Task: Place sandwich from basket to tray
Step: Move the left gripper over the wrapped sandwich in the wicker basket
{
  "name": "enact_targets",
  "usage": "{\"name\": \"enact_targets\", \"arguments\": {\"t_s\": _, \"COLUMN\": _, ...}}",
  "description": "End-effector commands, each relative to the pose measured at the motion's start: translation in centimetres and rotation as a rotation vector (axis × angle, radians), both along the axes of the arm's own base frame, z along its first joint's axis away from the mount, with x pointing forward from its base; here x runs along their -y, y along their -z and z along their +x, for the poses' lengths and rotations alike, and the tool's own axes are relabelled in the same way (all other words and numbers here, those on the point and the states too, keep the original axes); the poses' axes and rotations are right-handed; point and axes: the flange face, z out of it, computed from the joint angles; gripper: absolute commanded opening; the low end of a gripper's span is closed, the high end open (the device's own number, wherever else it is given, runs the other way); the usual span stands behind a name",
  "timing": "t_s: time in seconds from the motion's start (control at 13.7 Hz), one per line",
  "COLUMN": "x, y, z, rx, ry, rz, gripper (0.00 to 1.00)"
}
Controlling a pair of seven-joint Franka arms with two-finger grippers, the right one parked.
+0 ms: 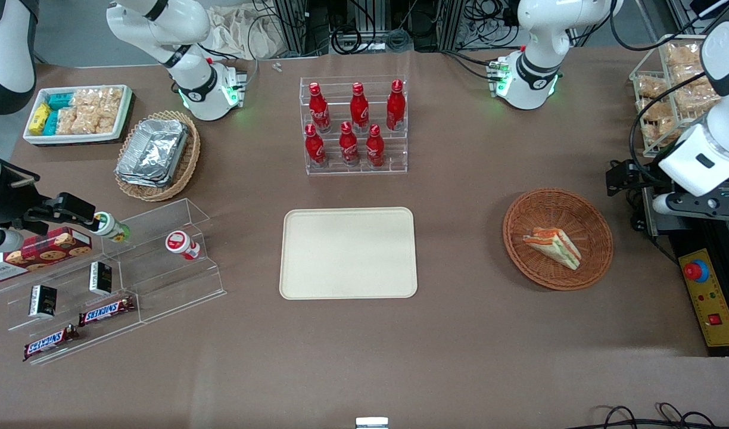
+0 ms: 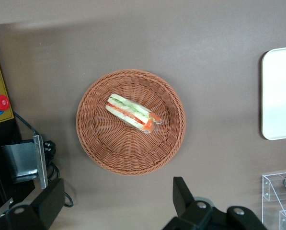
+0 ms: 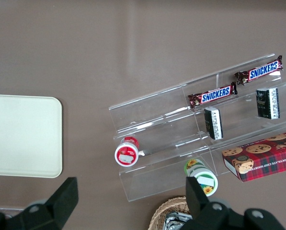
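Note:
The sandwich [image 1: 553,246], a pale wedge with orange-red and green layers, lies in the round reddish-brown basket [image 1: 591,214]. The cream tray [image 1: 348,252] lies flat at the table's middle with nothing on it. My left gripper [image 1: 623,179] hangs in the air beside the basket, toward the working arm's end, and is open and empty. The left wrist view looks down on the sandwich [image 2: 132,112] in the basket [image 2: 99,143] and on an edge of the tray [image 2: 279,93]. There the gripper [image 2: 116,199] has its fingers [image 2: 181,191] spread wide, apart from the basket.
A rack of red bottles [image 1: 355,128] stands farther from the front camera than the tray. Toward the parked arm's end are acrylic snack shelves [image 1: 114,268], an oval basket of foil containers [image 1: 157,155] and a white snack tray [image 1: 78,113]. A yellow control box [image 1: 710,298] lies beside the basket.

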Motion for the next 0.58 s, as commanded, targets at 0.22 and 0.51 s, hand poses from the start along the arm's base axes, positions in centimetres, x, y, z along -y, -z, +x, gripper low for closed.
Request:
{"name": "enact_targets", "arguments": {"t_s": 0.22, "x": 0.1, "y": -0.2, "z": 0.5, "rx": -0.011, "ry": -0.086, "rz": 0.068, "gripper": 1.00}}
{"name": "enact_targets", "arguments": {"t_s": 0.51, "x": 2.4, "y": 4.9, "z": 0.6, "rx": -0.008, "ry": -0.665, "rz": 0.098, "gripper": 1.00}}
